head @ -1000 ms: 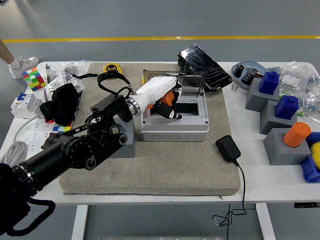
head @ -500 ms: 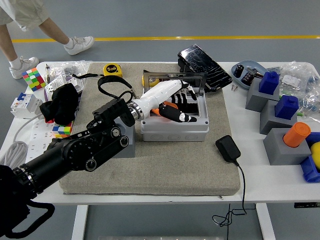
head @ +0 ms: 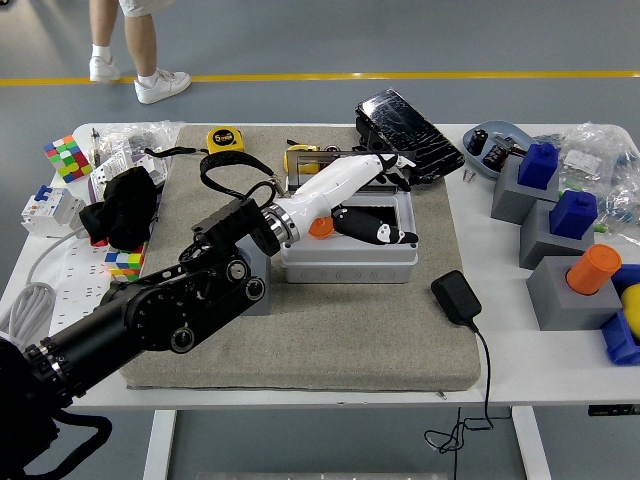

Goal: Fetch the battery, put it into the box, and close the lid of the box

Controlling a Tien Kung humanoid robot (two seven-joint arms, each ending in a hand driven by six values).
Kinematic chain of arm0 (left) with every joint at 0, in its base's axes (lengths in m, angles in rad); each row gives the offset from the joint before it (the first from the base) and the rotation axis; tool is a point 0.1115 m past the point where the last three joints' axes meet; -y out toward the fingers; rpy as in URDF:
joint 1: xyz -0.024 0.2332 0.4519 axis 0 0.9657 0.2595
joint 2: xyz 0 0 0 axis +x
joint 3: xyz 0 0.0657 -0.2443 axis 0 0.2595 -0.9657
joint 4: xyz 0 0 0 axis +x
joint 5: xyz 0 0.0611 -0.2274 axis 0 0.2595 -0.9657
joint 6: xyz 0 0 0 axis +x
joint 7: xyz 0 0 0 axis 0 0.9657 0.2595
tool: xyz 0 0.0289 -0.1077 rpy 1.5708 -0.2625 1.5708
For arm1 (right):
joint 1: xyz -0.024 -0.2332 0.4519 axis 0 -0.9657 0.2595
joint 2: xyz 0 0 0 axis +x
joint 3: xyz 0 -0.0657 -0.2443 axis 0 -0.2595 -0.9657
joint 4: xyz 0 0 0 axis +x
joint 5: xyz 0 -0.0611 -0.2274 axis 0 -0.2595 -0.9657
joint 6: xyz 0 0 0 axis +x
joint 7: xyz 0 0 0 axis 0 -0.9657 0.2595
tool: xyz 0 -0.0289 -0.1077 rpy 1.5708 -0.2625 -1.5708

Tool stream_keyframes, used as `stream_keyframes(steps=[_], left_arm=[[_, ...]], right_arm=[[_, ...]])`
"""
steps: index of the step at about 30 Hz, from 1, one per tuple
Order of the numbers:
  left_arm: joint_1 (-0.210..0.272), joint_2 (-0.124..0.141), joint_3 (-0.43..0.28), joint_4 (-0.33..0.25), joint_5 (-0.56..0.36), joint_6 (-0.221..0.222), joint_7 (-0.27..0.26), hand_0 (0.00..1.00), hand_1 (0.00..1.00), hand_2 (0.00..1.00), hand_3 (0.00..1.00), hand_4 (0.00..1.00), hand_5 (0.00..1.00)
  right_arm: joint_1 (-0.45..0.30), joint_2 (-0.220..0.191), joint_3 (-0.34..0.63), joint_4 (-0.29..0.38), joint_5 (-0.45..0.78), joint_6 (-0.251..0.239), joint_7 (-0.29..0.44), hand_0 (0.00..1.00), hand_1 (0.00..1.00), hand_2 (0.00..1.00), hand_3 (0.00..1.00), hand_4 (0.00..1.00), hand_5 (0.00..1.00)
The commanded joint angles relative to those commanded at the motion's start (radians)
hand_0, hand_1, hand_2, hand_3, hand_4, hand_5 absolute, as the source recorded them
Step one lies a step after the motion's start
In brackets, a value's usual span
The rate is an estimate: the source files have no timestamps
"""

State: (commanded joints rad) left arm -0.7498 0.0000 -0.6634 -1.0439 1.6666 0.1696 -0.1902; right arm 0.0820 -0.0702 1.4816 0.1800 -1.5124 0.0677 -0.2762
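Observation:
The grey box [head: 348,255] stands on the grey mat, its dark lid [head: 352,152] hinged at the far side and standing open. The orange battery [head: 320,227] lies inside the box at its left end. My left hand [head: 403,200], white with black fingertips, reaches across the open box with fingers spread and holds nothing. Its upper fingers [head: 393,162] are at the lid's top right edge, and the thumb [head: 378,232] lies low over the box's front rim. The battery sits just beside the wrist. The right arm is out of view.
A grey block [head: 258,268] stands against the box's left side under my forearm. A black adapter [head: 456,297] with cable lies front right of the box. A dark cracked slab [head: 410,122] leans behind it. Grey blocks with blue and orange pegs [head: 566,265] stand at right. A tape measure [head: 223,139] lies at the back.
My left hand let go of the orange battery, which now lies in the box. The fingers opened and reached right and back to the lid. A person walked across the floor behind.

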Motion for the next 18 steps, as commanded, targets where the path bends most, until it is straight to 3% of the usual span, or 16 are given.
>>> stream_keyframes(steps=[9,10,18], left_arm=[[0.088,0.002,-0.11,-0.165,0.088,-0.073,0.127,0.451,0.618,0.607,0.694,0.998,0.441],[0.099,0.008,-0.12,-0.175,0.091,-0.076,0.132,0.437,0.616,0.593,0.672,0.998,0.493],[0.214,0.147,-0.221,-0.256,0.115,-0.101,0.172,0.444,0.622,0.584,0.661,0.998,0.506]], right_arm=[[0.001,0.0,-0.003,0.0,0.004,-0.001,0.003,0.642,0.663,0.672,0.575,0.969,0.58],[0.001,0.0,-0.003,0.0,0.004,-0.001,0.003,0.642,0.663,0.672,0.576,0.97,0.58],[-0.006,-0.002,0.012,0.0,-0.005,-0.002,0.003,0.642,0.663,0.672,0.576,0.97,0.58]])
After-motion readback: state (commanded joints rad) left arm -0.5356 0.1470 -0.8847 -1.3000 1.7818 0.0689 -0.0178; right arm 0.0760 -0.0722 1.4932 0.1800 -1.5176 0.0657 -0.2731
